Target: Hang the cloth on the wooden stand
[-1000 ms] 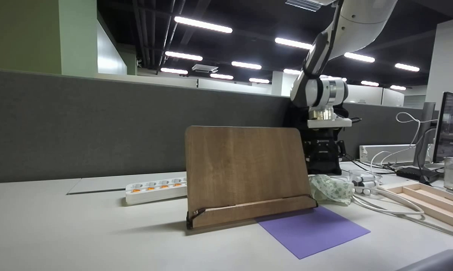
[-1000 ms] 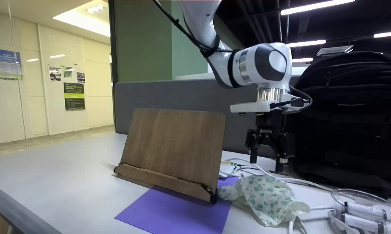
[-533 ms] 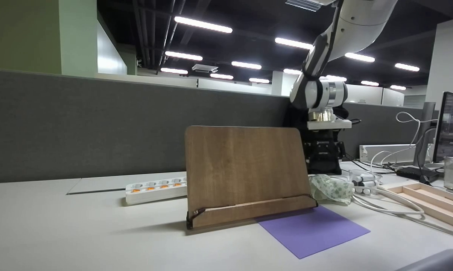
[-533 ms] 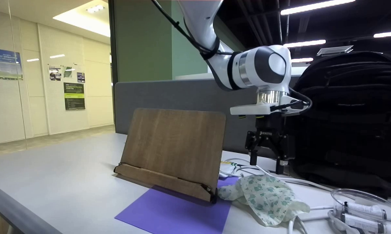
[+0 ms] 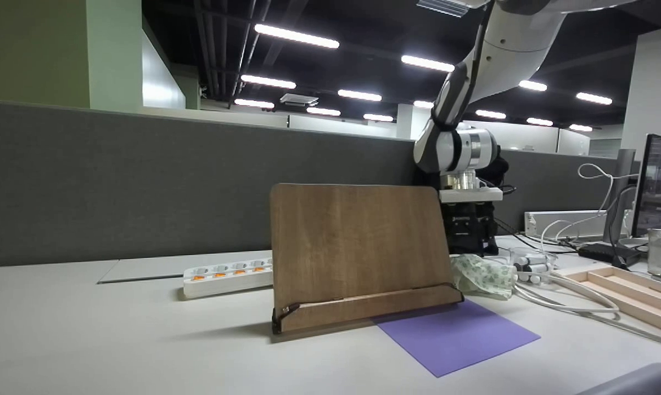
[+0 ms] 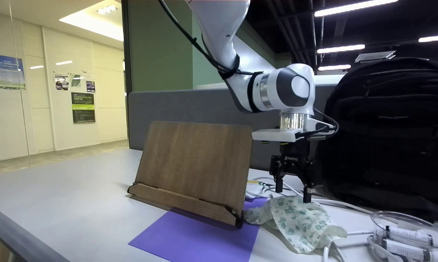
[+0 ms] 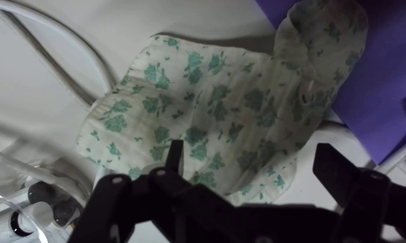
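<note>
Hand (image 6: 293,194): stood wide, empty, low over the cloth (image 7: 216,108); contact could not be told.
Fingers (image 6: 307,195): seemed best sent straight down, then closed slowly to gather it, clear of the cable (image 7: 88,55).
Cloth: lay rumpled, in from the back edge of the desk (image 6: 77,203).
Stand (image 6: 193,163): rose bare beside it, toward the far corner in an exterior view.

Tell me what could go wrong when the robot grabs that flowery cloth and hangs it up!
A white cable seems to run under the cloth, so it might get dragged along. The open fingers could pinch only a loose fold, and the crumpled cloth might slip out. Later, the cloth might slide off the wooden stand, because its front looks flat and smooth.
</note>
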Robot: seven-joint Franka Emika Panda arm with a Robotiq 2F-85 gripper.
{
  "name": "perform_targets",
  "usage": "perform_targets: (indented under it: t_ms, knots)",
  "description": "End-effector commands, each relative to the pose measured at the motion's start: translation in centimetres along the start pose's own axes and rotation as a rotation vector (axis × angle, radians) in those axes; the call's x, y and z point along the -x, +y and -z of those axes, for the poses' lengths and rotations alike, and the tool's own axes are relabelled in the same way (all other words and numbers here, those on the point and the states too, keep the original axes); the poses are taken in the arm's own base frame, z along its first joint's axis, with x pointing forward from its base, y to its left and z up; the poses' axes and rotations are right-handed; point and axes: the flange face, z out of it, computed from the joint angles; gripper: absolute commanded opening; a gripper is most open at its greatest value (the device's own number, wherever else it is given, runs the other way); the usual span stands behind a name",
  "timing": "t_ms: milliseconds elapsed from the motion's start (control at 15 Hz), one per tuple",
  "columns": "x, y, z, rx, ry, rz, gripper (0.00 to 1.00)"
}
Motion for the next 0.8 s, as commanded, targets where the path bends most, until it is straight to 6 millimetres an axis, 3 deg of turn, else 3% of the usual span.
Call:
perform_targets:
  t_ms: [0,533,733]
  knots:
    - [0.3,-0.6,0.4,-0.011,0.024,0.001,0.74]
    - [1.0,0.2,0.8,-0.025,0.015,-0.012,0.22]
    - [1.8,0.4,1.9,-0.024,0.012,-0.012,0.02]
